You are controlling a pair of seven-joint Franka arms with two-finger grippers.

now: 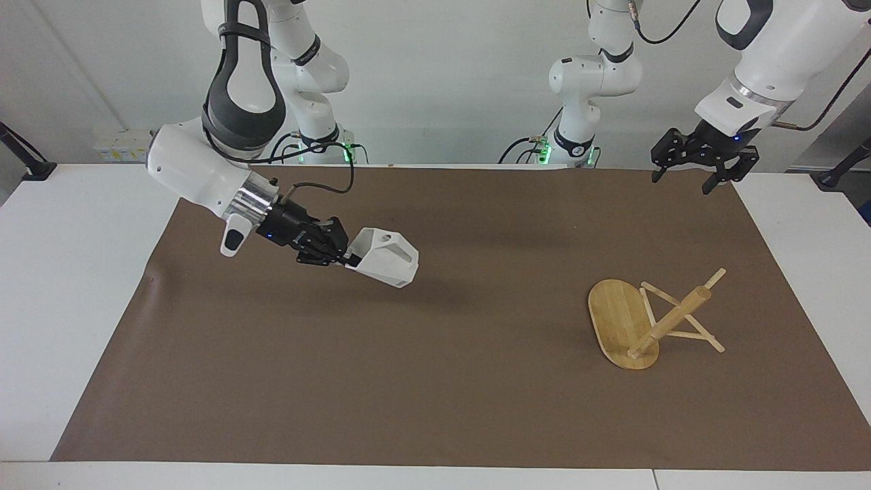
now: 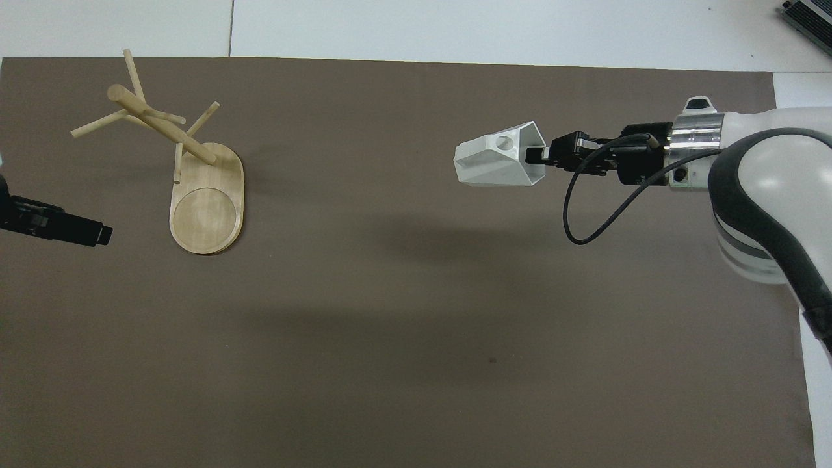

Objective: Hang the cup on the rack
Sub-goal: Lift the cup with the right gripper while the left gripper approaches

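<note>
Two glossy white arms with dark grey joint panels, a silver wrist ring on one, each ending in a black hand (image 1: 348, 258) (image 1: 693, 165); thin black cables loop alongside, green lights glowing at both bases.

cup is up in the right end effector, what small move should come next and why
Probably carry it on sideways toward the left arm's end. The right end effector is shut on the cup, which lies tipped on its side in the air over the mat's middle. The rack stands apart, its pegs all bare. The left end effector hangs open, waiting.
</note>
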